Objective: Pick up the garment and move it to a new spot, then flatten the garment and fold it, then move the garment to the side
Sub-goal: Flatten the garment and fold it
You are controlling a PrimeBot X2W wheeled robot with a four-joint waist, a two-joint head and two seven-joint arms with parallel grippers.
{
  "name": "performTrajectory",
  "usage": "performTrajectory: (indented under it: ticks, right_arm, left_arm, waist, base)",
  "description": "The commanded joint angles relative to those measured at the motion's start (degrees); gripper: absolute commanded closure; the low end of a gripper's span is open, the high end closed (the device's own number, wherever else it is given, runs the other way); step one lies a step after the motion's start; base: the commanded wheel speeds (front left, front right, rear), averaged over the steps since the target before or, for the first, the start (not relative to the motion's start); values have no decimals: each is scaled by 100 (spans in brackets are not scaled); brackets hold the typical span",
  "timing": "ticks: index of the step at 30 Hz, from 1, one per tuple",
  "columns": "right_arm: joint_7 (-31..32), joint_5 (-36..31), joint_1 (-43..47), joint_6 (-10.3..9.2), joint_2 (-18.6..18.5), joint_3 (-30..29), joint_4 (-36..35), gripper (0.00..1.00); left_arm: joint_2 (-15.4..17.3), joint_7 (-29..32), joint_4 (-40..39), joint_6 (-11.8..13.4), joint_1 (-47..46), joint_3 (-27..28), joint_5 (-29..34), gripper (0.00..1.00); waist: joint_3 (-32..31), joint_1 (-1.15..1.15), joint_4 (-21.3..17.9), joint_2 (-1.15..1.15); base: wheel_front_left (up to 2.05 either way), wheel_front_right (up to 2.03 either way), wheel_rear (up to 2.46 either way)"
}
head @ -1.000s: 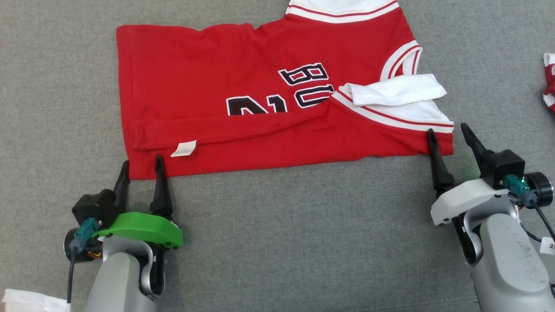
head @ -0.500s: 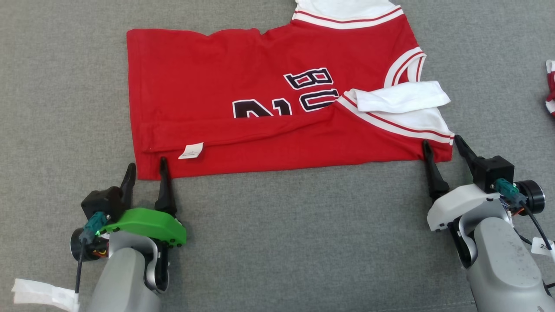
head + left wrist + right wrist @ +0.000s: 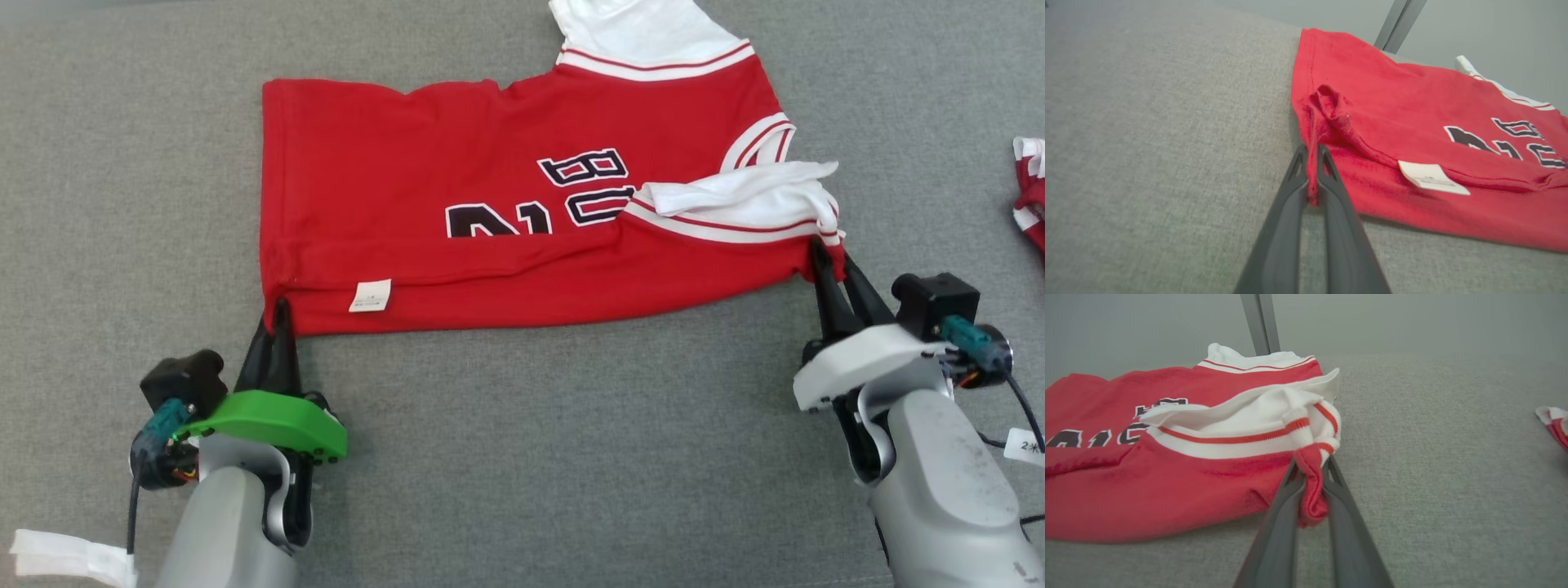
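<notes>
Pinching the garment point(image 3: 506, 204) at both near corners.
Spread on the grey surface point(image 3: 522, 457) across the upper middle of the head frame, near edge folded over, white label point(image 3: 370, 295) facing up. Clamped by the left gripper point(image 3: 279, 314) at the lower-left hem corner and by the right gripper point(image 3: 829, 260) at the bunched lower-right corner, both narrowed tight on cloth.

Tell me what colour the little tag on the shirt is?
White. The tag lies on the red garment; the left wrist view shows it best.
</notes>
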Motion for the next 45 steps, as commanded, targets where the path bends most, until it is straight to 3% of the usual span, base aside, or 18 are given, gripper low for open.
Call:
performTrajectory:
  ticks: [1, 10, 15, 23, 24, 25, 26, 27, 28, 37, 45]
  right_arm:
    - [0, 114, -205, -9, -32, -3, -73, 100]
    - [0, 713, -683, -11, -386, 239, 212, 100]
    - [82, 1056, -59, -11, -530, 651, 602, 100]
    - [50, 1381, 1158, -12, -696, 930, 820, 100]
    - [50, 1365, 1245, -14, -719, 930, 825, 83]
    - [39, 1342, 1340, -16, -729, 927, 814, 54]
    - [36, 1326, 1377, -16, -732, 908, 781, 4]
    - [26, 1297, 1379, -15, -738, 893, 753, 0]
    - [25, 1255, 1353, -15, -745, 865, 709, 0]
    - [-2, 865, 511, -10, -761, 631, 196, 0]
    - [10, 376, -795, -9, -781, 893, 475, 0]
  left_arm:
    - [44, 0, -145, -26, -114, 108, 82, 100]
    - [46, 1, -574, -138, -63, 594, 354, 100]
    - [47, 0, -259, -145, 612, 417, 248, 100]
    - [49, 8, 64, 159, 1858, -109, -145, 100]
    - [47, 13, 74, 182, 1945, -171, -173, 100]
    - [43, 12, 50, 222, 2017, -229, -182, 100]
    - [42, 12, 11, 277, 2045, -249, -196, 58]
    - [42, 12, -36, 303, 2027, -244, -214, 5]
    - [42, 12, -112, 313, 1960, -251, -190, 0]
    - [40, 1, -760, 297, 783, 24, 287, 0]
    - [211, 1, 307, 122, -904, 187, 764, 0]
  waist:
    - [-240, 0, 15, 0]
    - [-951, 0, 2, 0]
    - [-1123, 0, 25, 0]
    - [-930, 0, 71, 0]
    - [-905, 0, 76, 0]
    - [-879, 0, 81, 0]
    - [-854, 0, 86, 0]
    - [-838, 0, 88, 0]
    - [-812, 0, 92, 0]
    - [-344, 0, 159, 0]
    - [363, 0, 154, 0]
  base:
    - [0, 0, 0]
    - [0, 0, 0]
    - [0, 0, 0]
    - [0, 0, 0]
    - [0, 0, 0]
    - [0, 0, 0]
    - [0, 0, 0]
    - [0, 0, 0]
    - [0, 0, 0]
    - [0, 0, 0]
    - [0, 0, 0]
